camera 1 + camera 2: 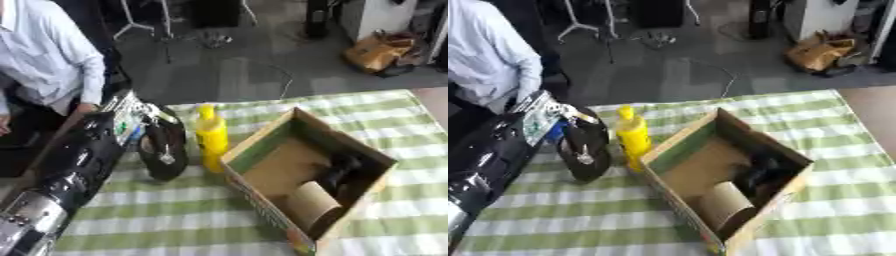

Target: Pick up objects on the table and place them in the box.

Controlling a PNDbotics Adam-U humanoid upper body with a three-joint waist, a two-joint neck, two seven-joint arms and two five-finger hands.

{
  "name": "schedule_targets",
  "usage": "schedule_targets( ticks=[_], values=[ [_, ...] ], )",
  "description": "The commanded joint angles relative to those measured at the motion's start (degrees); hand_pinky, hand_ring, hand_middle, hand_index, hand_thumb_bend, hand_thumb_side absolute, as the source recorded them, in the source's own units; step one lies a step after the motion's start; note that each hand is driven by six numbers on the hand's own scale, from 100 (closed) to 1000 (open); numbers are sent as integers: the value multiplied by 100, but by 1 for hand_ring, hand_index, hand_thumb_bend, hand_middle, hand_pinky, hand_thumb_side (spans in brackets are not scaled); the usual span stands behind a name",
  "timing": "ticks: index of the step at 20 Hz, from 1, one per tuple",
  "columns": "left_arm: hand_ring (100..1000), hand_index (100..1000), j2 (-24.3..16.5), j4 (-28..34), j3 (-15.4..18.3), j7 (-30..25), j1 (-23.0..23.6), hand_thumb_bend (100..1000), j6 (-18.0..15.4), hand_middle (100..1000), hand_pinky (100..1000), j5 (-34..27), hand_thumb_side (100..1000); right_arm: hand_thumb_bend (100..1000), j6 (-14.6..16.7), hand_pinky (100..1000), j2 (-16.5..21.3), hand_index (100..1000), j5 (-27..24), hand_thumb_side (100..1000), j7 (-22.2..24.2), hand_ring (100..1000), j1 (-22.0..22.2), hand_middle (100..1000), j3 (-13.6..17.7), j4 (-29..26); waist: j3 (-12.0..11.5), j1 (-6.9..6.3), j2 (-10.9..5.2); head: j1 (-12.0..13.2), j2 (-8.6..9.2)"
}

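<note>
The yellow plastic squeeze bottle (211,137) stands upright on the green-and-white checked tablecloth (157,220), its long axis vertical and its narrow nozzle pointing straight up. It is just to the right of the robot's left hand (163,145) and touching, or nearly touching, the near left wall of the open brown cardboard box (262,145). Standing on its base so close to the box, it looks set for a short lift and carry over the wall rather than a long reach.

The left hand, black with silver parts, comes in from the left on a black arm with silver joints (61,185). It hangs beside the bottle with its fingers pointing down toward the cloth. They seem to curve a little, but I cannot tell whether they are apart or drawn together, nor whether they touch the bottle; a slim gap seems to show between them in the right eye view. My judgement is that the hand is lined up for a sideways grasp on the bottle's body, which suits an upright thing of that shape.

Further right of the hand, inside the box, lie a tan cardboard-coloured roll (308,202) and a dark object (339,172) that I cannot make out, so part of the task appears done. The right hand shows in neither view.
</note>
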State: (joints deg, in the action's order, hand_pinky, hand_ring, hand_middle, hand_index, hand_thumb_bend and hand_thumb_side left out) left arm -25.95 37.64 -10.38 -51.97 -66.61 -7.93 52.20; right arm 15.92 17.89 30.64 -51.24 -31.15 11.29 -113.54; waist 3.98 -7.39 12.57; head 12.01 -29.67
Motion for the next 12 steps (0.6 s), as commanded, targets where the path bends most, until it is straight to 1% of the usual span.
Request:
schedule_targets(
  ticks=[1,10,12],
  values=[
    [564,702,-249,63,-16,0,-239,100,37,591,300,75,100,100,110,823,75,562,-3,1000,-73,773,-35,594,21,-105,-20,-3,-156,24,-70],
    [557,689,-424,80,-43,0,-548,100,-9,578,313,251,100,100,148,822,97,560,40,1000,-73,773,-15,593,7,-105,-83,-109,-244,11,-125],
    [556,685,-483,55,-58,0,-648,100,-17,572,327,339,100,100,156,822,118,560,56,1000,-73,773,5,593,5,-105,-112,-158,-283,-1,-166]
  ],
)
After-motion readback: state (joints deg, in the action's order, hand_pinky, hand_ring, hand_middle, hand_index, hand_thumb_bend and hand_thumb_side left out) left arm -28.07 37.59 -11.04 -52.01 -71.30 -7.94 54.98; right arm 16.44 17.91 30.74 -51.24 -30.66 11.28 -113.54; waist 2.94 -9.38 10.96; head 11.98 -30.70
